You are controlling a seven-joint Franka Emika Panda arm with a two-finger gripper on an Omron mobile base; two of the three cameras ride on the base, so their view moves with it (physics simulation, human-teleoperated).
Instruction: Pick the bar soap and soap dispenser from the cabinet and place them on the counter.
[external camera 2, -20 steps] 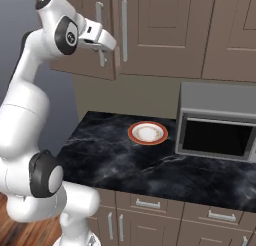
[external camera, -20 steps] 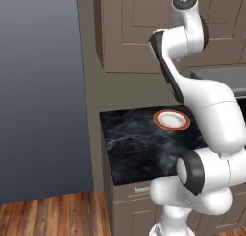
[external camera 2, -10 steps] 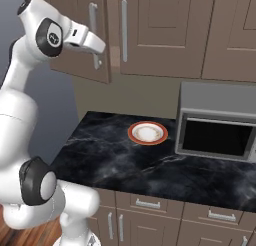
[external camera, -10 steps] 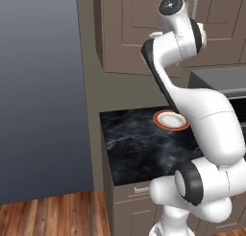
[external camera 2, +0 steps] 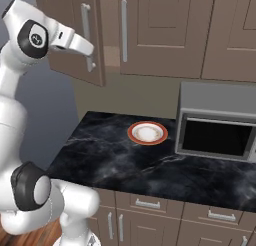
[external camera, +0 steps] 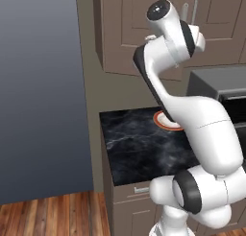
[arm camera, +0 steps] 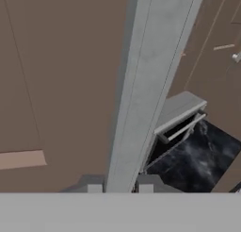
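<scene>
Left base view, I see my arm raised before the cabinet, counter below bearing a plate, right base view, gripper clamped on the door handle, door ajar, hand view, fingertips pinching the silver bar.

Two base cameras look forward and down from behind the arm, sharing the surface and plate. The hand camera sits close against a cabinet handle.
</scene>
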